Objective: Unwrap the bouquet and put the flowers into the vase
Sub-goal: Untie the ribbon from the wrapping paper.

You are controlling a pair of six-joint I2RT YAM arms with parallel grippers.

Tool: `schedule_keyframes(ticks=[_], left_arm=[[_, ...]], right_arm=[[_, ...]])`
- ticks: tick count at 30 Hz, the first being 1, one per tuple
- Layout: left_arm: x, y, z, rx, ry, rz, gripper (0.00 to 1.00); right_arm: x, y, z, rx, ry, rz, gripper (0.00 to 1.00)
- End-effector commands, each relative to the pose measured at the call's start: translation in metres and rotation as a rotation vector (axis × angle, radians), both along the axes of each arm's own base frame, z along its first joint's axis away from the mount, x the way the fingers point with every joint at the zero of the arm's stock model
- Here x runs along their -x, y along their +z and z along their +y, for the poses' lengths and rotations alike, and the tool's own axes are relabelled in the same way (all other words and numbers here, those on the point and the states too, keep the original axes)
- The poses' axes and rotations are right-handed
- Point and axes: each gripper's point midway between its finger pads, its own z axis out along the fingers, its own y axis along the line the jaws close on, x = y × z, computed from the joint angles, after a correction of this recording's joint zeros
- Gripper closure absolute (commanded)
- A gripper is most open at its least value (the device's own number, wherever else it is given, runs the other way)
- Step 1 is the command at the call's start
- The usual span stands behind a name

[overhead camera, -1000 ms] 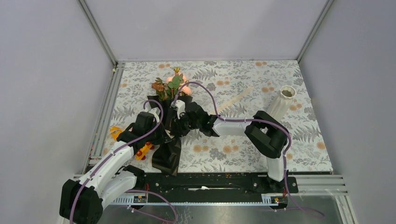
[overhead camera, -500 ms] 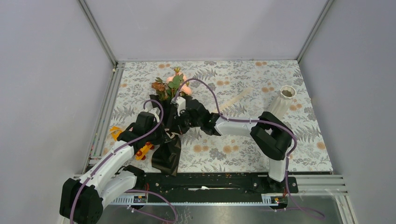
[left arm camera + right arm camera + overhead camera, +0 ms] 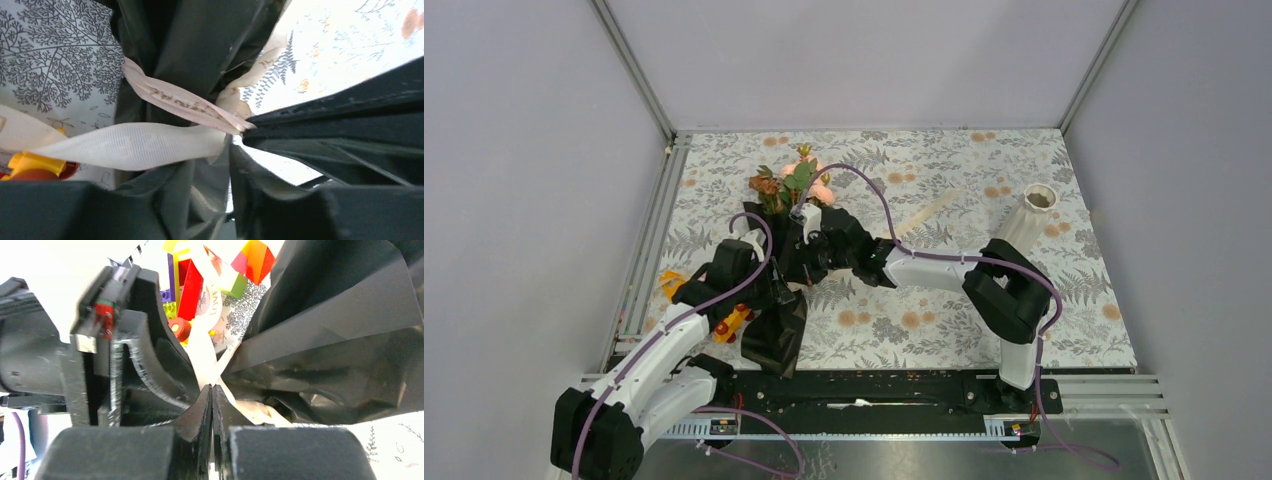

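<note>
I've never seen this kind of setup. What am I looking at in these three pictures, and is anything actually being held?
Two robot arms are bolted at the near edge of the table, each ending in a two-finger pincer. The wide picture looks down from above and behind them. The other two come from cameras on the wrists, so each shows its own fingers close up. On the patterned table are a bouquet wrapped in black, its flowers pointing away, a colourful toy car by the left arm and a white vase far right. The right pincer is shut on the bouquet's cream ribbon. The left pincer is open at the wrapping, gripping nothing.
</note>
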Motion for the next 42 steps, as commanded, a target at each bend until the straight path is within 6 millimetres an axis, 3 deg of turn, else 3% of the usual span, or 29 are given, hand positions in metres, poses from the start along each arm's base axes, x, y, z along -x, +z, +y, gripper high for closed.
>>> schedule_keyframes(ticks=[1,3,9,18,29,37,42], left_arm=[[-0.020,0.041,0.005,-0.015,0.030,-0.140,0.55],[-0.020,0.048,0.008,-0.019,0.045,-0.164,0.49],[-0.016,0.060,0.010,0.017,0.061,-0.234,0.48],[-0.024,0.095,-0.013,0.261,0.072,-0.422,0.50],[-0.037,0.082,-0.022,0.383,0.125,-0.457,0.60],[-0.045,0.086,-0.018,0.392,0.159,-0.522,0.64],[-0.045,0.074,-0.021,0.396,0.161,-0.475,0.67]], right_arm=[[-0.011,0.061,0.005,-0.090,-0.011,-0.028,1.00],[-0.015,0.059,0.004,-0.070,-0.025,-0.015,1.00],[-0.025,0.054,0.001,-0.047,-0.083,0.041,1.00],[-0.035,0.061,-0.004,-0.052,-0.158,0.129,1.00],[-0.042,0.060,-0.005,-0.050,-0.197,0.196,1.00],[-0.043,0.056,-0.005,-0.044,-0.205,0.217,1.00],[-0.045,0.058,-0.005,-0.051,-0.214,0.228,1.00]])
